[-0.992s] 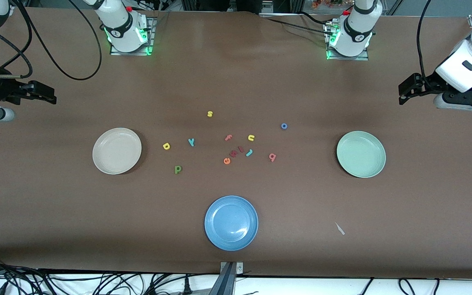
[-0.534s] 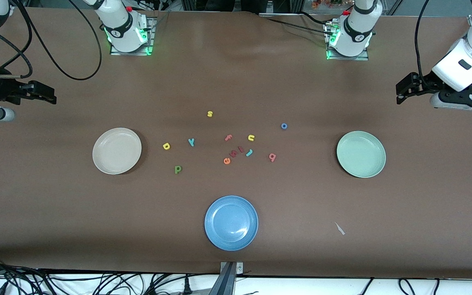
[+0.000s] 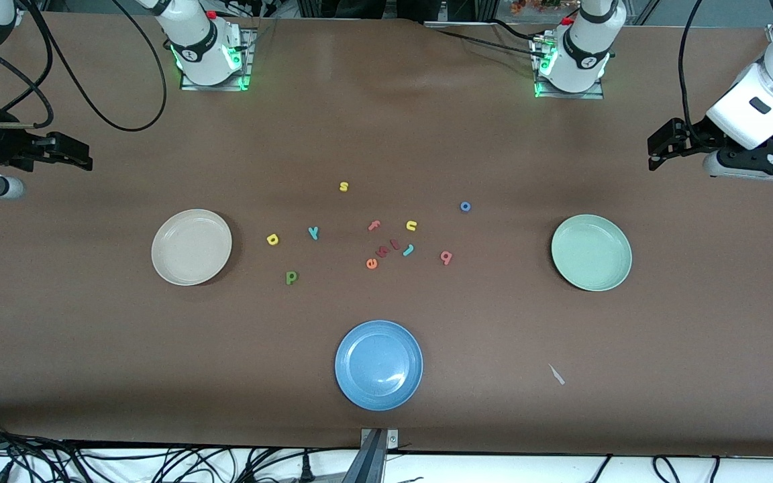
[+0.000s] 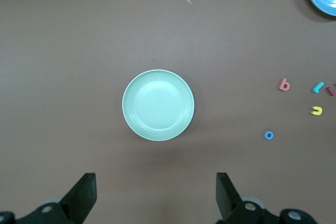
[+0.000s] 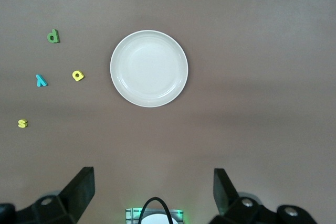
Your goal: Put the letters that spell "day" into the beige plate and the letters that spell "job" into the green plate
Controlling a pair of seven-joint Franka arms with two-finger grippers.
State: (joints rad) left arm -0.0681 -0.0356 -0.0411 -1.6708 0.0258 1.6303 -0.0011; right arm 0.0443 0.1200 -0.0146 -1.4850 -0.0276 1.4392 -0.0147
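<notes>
Two grippers hang high over the table ends, both empty with jaws spread wide: the right gripper (image 3: 81,161) past the beige plate (image 3: 191,247), the left gripper (image 3: 658,149) over bare table by the green plate (image 3: 591,252). Between the plates lie the letters: yellow "a" (image 3: 273,239), green "d" (image 3: 291,276) and teal "y" (image 3: 313,232) near the beige plate; teal "j" (image 3: 408,250), salmon "b" (image 3: 446,256) and blue "o" (image 3: 465,206) (farthest from the camera) toward the green one.
</notes>
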